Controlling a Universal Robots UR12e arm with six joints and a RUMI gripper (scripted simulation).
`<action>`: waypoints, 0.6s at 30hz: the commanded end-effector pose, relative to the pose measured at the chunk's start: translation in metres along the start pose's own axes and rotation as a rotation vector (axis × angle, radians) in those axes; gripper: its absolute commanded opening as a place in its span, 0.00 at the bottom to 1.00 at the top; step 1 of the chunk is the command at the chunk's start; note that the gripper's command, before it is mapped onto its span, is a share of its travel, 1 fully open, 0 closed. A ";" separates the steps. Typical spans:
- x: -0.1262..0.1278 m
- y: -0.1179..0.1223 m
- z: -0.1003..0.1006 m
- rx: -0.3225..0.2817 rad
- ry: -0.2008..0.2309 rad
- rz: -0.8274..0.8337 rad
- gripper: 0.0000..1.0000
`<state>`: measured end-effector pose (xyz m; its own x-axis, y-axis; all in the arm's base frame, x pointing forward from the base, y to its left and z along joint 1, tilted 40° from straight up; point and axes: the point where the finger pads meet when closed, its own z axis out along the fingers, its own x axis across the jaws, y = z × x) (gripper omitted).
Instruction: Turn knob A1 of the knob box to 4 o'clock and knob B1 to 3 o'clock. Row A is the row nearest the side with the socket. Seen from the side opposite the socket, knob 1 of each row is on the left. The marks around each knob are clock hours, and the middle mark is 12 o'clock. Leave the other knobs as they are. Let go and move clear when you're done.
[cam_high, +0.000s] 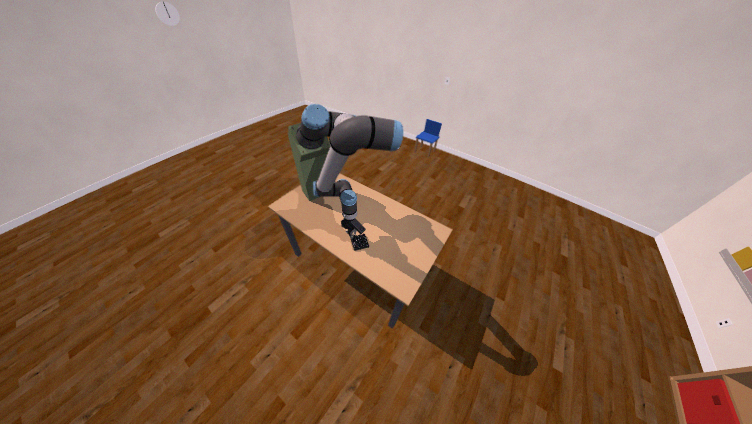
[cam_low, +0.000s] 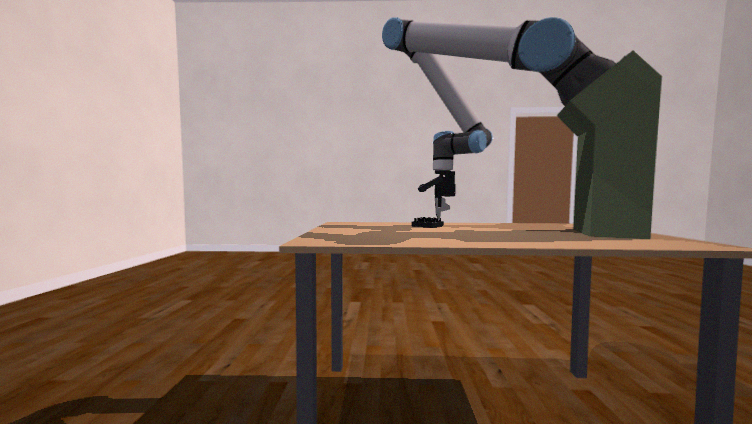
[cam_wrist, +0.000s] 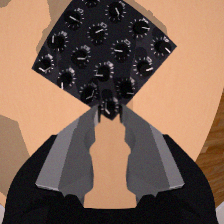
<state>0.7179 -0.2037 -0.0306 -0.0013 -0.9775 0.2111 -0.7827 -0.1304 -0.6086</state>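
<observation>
The black knob box (cam_high: 360, 242) (cam_low: 427, 223) (cam_wrist: 83, 38) lies on the table, turned like a diamond in the wrist view, with rows of round black knobs with white pointers. My gripper (cam_low: 438, 217) (cam_wrist: 110, 106) points down at its corner nearest me. The fingertips stand a little apart, one on each side of the corner knob (cam_wrist: 109, 106), with a narrow gap beside it; they are open. That knob's pointer is hard to read. A neighbouring knob (cam_wrist: 126, 88) has its pointer toward the lower right of the wrist view. The socket and row letters cannot be made out.
The wooden table (cam_high: 310, 215) (cam_low: 526, 251) carries the box. The green robot stand (cam_high: 310, 173) (cam_low: 621, 168) is at one end of the table. Other knobs, such as the one (cam_wrist: 90, 93) up and left of the corner knob, stand close to the fingertips.
</observation>
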 end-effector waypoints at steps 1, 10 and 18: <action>-0.002 0.001 -0.004 -0.002 -0.001 0.000 0.11; -0.001 0.002 -0.026 -0.002 -0.001 0.001 0.11; -0.001 0.002 -0.038 -0.002 -0.001 0.001 0.11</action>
<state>0.7003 -0.1990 -0.0057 -0.0028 -0.9766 0.2149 -0.7807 -0.1321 -0.6108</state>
